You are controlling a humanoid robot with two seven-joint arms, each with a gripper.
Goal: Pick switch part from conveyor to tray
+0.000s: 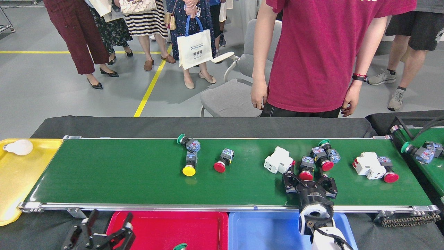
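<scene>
Switch part, red-capped, lies on the conveyor toward its right half, near edge of a small cluster w/ another red-cap switch and a green-cap one just behind. Right gripper sits over the belt from the near side, fingers spread wide either side of the red cap, not closed on it yet; prob. lined up that way bc cap faces the robot and body points away, so a straddle from the front is the easy grab. White block just left of the cluster, close enough that the left finger could nudge it. Blue tray right below the gripper's arm, off the belt's near rail, so likely drop spot is a short pull back. Left gripper low at frame bottom beside the red tray, fingers open, nothing in them; a green cap shows at tray's bottom edge, looks like a part already dropped. More switches mid-belt: yellow-cap, red-cap, green-cap. Another white block w/ red switch further right. Yellow tray at left end holds a bulb. Person in red shirt stands behind the worktop.
</scene>
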